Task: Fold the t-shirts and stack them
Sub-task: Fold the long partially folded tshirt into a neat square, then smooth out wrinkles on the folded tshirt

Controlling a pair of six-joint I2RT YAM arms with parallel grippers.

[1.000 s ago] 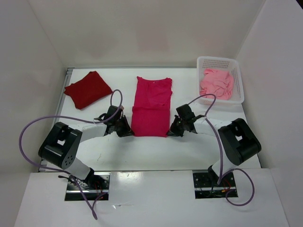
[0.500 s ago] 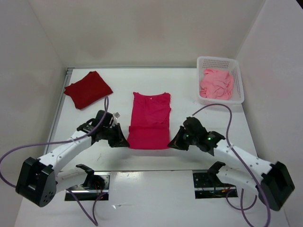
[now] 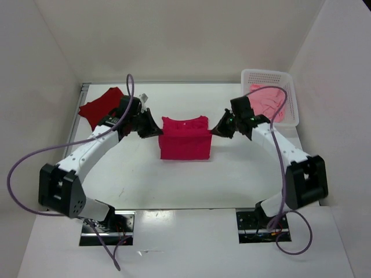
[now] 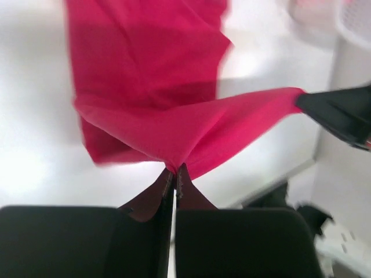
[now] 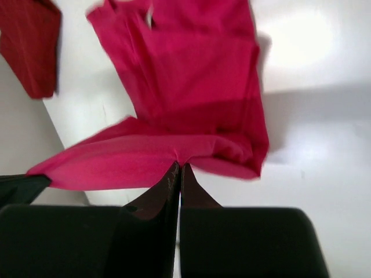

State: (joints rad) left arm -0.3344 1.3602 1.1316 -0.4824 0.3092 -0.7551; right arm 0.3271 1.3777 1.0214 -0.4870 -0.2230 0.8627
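Left claw (image 3: 155,131) and right claw (image 3: 217,131) are each pinching a corner of the crimson shirt (image 3: 184,143), mid-fold at surface centre. Dark red shirt (image 3: 95,109) is lying folded far-left. Pink shirt (image 3: 268,103) is sitting crumpled in the basket (image 3: 264,74). Likely a third done, no stacking yet.

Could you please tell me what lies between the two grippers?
The bright crimson cloth t-shirt spans that stretch, one edge pinched by the left gripper and the right gripper; the top external view shows it.

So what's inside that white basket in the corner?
A crumpled salmon pink t-shirt fills the basket. Whatever lies beneath it, and the basket's floor, is covered by the cloth.
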